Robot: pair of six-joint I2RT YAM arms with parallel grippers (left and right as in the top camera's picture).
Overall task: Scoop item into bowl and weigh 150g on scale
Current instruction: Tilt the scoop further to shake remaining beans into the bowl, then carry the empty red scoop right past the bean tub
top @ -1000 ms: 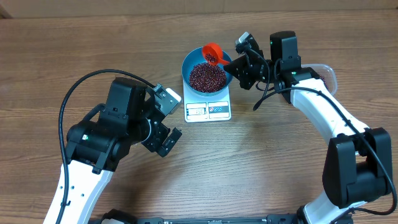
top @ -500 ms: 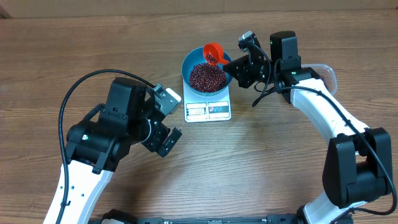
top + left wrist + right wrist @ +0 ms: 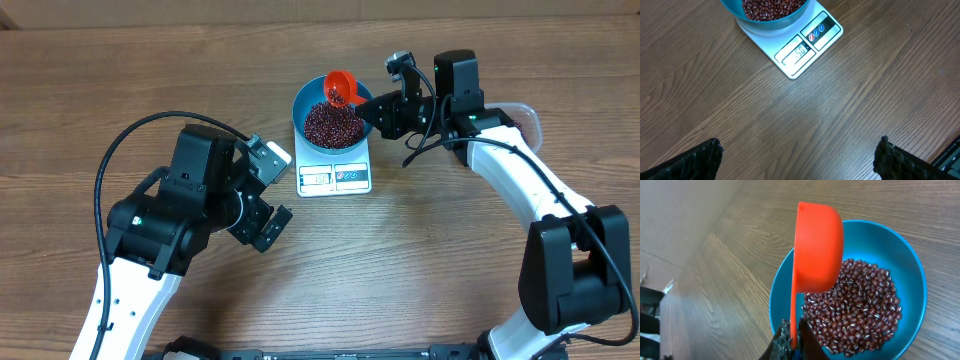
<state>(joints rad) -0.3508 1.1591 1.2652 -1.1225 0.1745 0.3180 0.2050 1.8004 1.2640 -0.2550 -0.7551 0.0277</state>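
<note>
Presently the beans [image 3: 860,305] lay as a loose heap in the blue bowl [image 3: 910,255], filling its bottom but well below the rim. The bowl sat on the white scale [image 3: 805,50], covering its far part and leaving the display edge clear toward the robot; the digits were lit but too blurred to read with confidence. An orange scoop [image 3: 817,250] hung over the far middle part of the bowl, tipped on its side, and the overhead view showed a few beans at its mouth. The right gripper [image 3: 792,342] had its fingers clamped on the scoop's handle. The left gripper [image 3: 272,228] hovered over bare table [image 3: 430,260] near the scale's front left, fingers spread wide and holding nothing. A clear plastic tub [image 3: 528,118] showed partly behind the right arm; its contents could not be made out. Judgement: the step in hand was pouring a scoopful into the bowl, with a good share of the weighing probably done. The next move called for a slow, small tilt so beans trickle, not dump, with the display checked against the target before any return to the tub.
</note>
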